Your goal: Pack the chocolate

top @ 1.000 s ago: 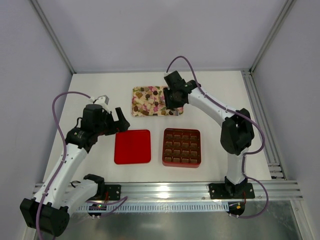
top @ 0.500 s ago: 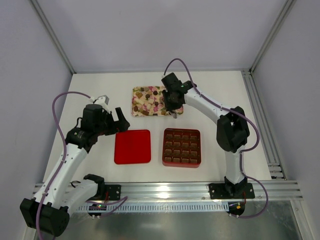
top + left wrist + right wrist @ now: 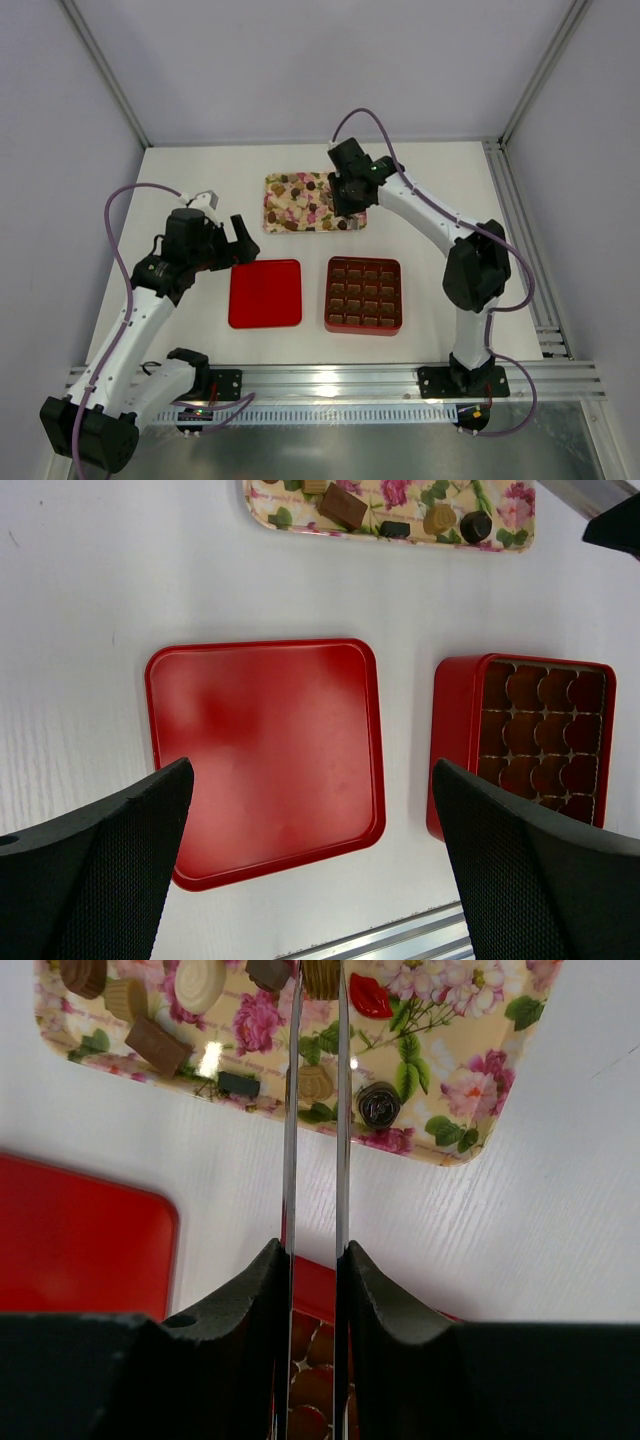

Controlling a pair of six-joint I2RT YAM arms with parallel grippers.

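Several pieces of chocolate lie on a pink-green floral tray at the back of the table. My right gripper hangs over the tray's right part. In the right wrist view its thin metal blades stand close together, and a tan chocolate sits pinched between them at the top edge, where the right gripper ends. Below it lie another tan piece, a dark swirl piece and a red lip-shaped piece. The left gripper is wide open above the table, holding nothing.
A red box with a brown gridded insert stands at front centre, also in the left wrist view as the red box. A flat red lid lies to its left. A metal rail runs along the near edge.
The right gripper dipped toward the tray's right end, drew its blades closer together, then rose slightly. The left arm has not moved.
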